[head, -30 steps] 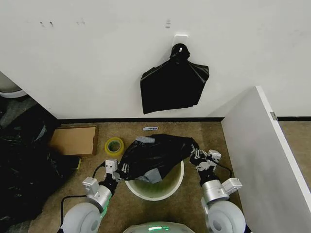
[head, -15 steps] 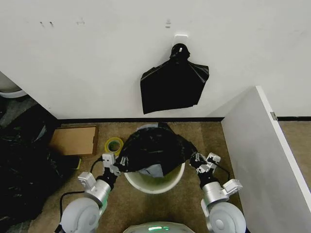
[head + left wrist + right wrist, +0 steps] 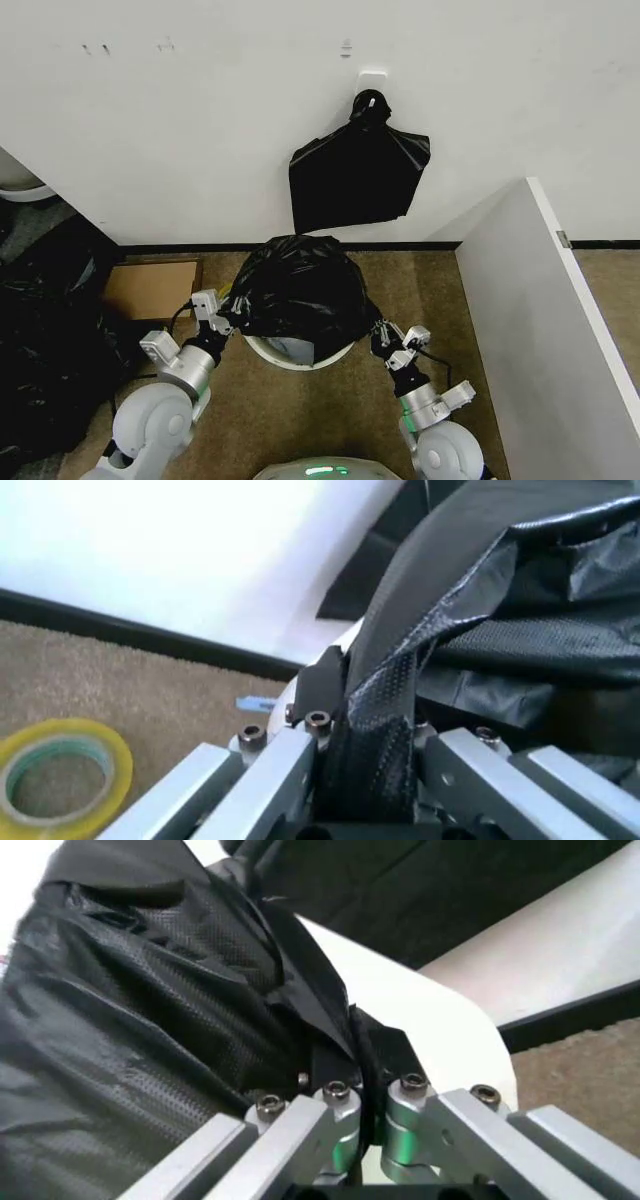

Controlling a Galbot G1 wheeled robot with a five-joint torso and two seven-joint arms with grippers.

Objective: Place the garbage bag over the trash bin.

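The glossy black garbage bag (image 3: 300, 285) billows as a dome over the white trash bin (image 3: 268, 354), hiding all but the bin's near rim. My left gripper (image 3: 228, 322) is shut on the bag's left edge, beside the bin's left side. In the left wrist view the black film (image 3: 385, 705) is pinched between the metal fingers. My right gripper (image 3: 383, 336) is shut on the bag's right edge, just right of the bin. The right wrist view shows the bag (image 3: 150, 990) clamped in the fingers, with the bin's white rim (image 3: 440, 1027) right behind.
A squarish black bag (image 3: 357, 172) hangs from a wall hook behind the bin. A yellow tape roll (image 3: 60, 780) and a cardboard piece (image 3: 150, 288) lie on the carpet to the left, next to a dark heap (image 3: 45, 340). A white panel (image 3: 545, 320) stands on the right.
My left gripper has carried its edge of the bag away from me towards the wall and lifted it, while the right has lowered its edge a little. The bag has puffed from a flat sheet into a dome, and now hides most of the bin's opening.
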